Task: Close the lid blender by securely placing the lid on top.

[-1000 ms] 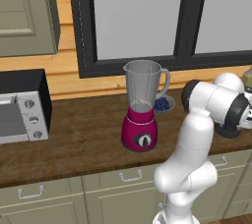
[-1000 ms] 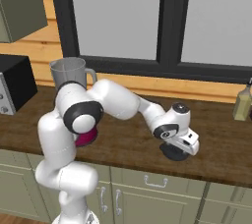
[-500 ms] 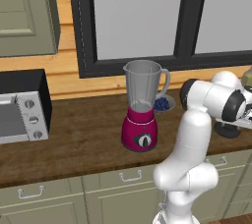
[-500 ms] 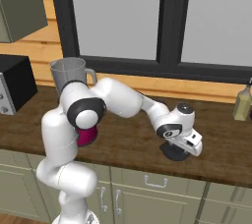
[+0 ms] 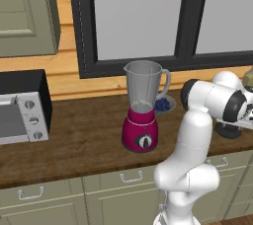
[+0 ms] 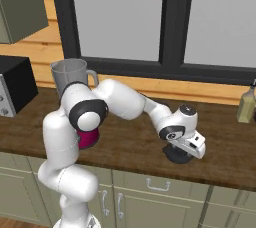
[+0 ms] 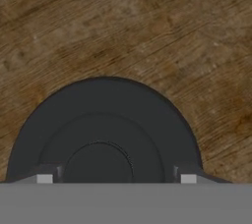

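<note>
The blender [image 5: 142, 120] stands on the wooden counter with its magenta base, black dial and clear grey jar open at the top; in the right base view the jar [image 6: 70, 74] rises behind my arm. Far to its right the lid [image 6: 178, 155], a dark round disc, lies flat on the counter. My gripper [image 6: 182, 149] is pressed down over it, and it also sits low at the right edge of the left base view, gripper [image 5: 232, 125] above lid [image 5: 228, 131]. In the hand view the lid [image 7: 103, 134] is very close, with the gripper [image 7: 116, 179] wide open above it.
A silver toaster oven [image 5: 20, 113] stands at the counter's left end. A small bowl of blue berries [image 5: 163, 104] sits just behind the blender. A bottle [image 6: 246, 106] stands at the far right by the wall. The counter's front edge runs just below the lid.
The hand has sunk a little onto the lid and the jaws are still wide open. The lid still lies on the counter.
</note>
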Controlling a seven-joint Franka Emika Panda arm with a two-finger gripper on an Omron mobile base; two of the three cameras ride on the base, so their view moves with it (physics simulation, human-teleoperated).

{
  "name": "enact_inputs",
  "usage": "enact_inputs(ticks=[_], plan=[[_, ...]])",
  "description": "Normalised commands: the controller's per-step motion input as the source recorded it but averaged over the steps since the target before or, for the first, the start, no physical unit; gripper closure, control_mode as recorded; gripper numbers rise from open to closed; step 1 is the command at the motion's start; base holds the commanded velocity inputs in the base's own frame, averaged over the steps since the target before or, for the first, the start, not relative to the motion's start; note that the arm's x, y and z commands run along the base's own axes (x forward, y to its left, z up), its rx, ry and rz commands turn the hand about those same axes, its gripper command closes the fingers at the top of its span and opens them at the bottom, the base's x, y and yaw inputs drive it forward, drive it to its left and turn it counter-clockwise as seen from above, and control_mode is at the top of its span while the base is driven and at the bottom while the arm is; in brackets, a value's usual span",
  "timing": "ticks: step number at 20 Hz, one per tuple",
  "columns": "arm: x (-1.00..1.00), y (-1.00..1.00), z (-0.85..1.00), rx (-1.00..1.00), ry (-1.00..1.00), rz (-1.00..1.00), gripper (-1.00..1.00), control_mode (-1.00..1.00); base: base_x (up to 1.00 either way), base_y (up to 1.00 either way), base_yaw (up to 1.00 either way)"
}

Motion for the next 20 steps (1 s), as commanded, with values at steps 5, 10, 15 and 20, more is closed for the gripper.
enact_inputs(ticks=[5, 10, 15, 20], plan=[[0.00, 0.25, -0.34, 0.00, 0.00, 0.00, 1.00, -1.00, 0.00, 0.00, 0.00], [0.00, 0.27, -0.33, 0.00, 0.00, 0.00, 1.00, -1.00, 0.00, 0.00, 0.00], [0.00, 0.40, -0.35, 0.00, 0.00, 0.00, 1.00, -1.00, 0.00, 0.00, 0.00], [0.00, 0.45, -0.34, 0.00, 0.00, 0.00, 1.00, -1.00, 0.00, 0.00, 0.00]])
